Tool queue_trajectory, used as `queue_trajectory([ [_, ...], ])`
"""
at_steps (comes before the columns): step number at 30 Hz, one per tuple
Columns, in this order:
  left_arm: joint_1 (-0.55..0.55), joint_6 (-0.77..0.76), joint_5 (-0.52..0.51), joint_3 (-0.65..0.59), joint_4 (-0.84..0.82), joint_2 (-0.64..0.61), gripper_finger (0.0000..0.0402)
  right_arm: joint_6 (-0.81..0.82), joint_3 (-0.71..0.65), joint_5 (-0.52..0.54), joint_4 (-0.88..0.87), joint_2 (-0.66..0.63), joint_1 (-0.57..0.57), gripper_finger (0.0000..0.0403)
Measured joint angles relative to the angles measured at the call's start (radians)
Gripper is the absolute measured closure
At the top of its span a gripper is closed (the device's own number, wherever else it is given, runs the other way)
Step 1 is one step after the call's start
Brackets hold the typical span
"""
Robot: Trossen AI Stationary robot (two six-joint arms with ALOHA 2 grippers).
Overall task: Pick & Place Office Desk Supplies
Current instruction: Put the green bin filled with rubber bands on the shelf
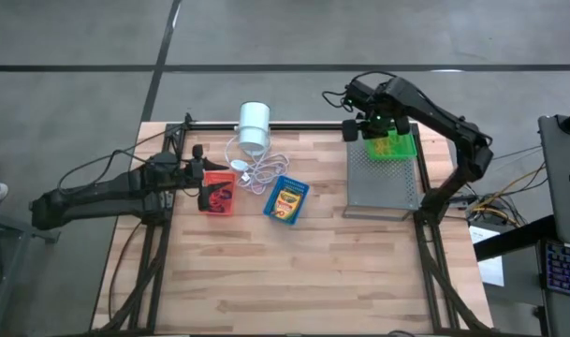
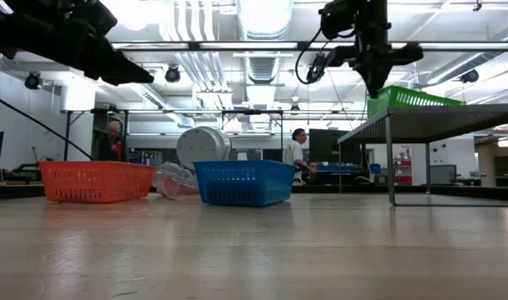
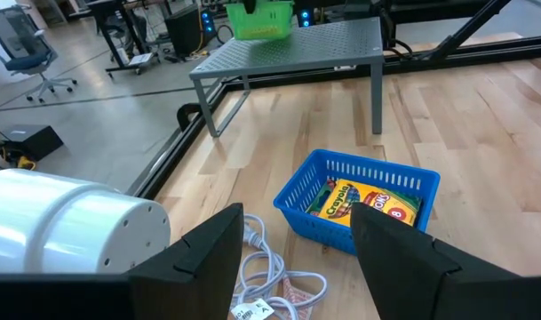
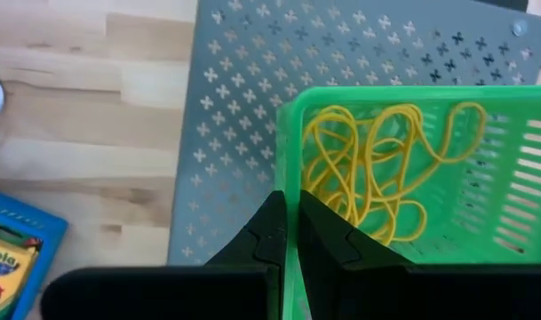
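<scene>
Tabletop [image 1: 303,271] seen as pale planked wood with a soft sheen, tray [image 1: 383,192] as matt grey perforated metal, baskets [image 2: 241,182] as slatted plastic, crayon box [image 3: 363,203] as glossy printed card, cylinder [image 3: 70,222] as smooth white plastic

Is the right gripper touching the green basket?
Touching: the right wrist view shows the right gripper with its fingers closed on the green basket's rim.

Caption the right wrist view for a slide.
Right gripper pinching the green basket rim, yellow rubber bands inside.
</scene>
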Motion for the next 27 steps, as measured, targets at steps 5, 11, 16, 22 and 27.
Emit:
queue_trajectory([
  [5, 0.000, 0.000, 0.000, 0.000, 0.000, 0.000, 0.0190, -0.012, 0.014, 0.017, 0.021, 0.043, -0.006, 0.0390],
  [11, 0.000, 0.000, 0.000, 0.000, 0.000, 0.000, 0.0190, -0.026, 0.033, 0.018, 0.024, 0.085, -0.031, 0.0390],
  [16, -0.001, 0.000, 0.000, 0.000, 0.000, 0.000, 0.0190, 0.073, 0.039, 0.017, 0.042, 0.094, -0.052, 0.0390],
  [22, -0.001, 0.000, 0.000, 0.000, 0.000, 0.000, 0.0190, 0.090, 0.039, 0.003, 0.071, 0.094, -0.076, 0.0390],
  [27, -0.001, 0.000, 0.000, 0.000, 0.000, 0.000, 0.0190, 0.044, 0.039, -0.051, 0.106, 0.094, -0.090, 0.0390],
])
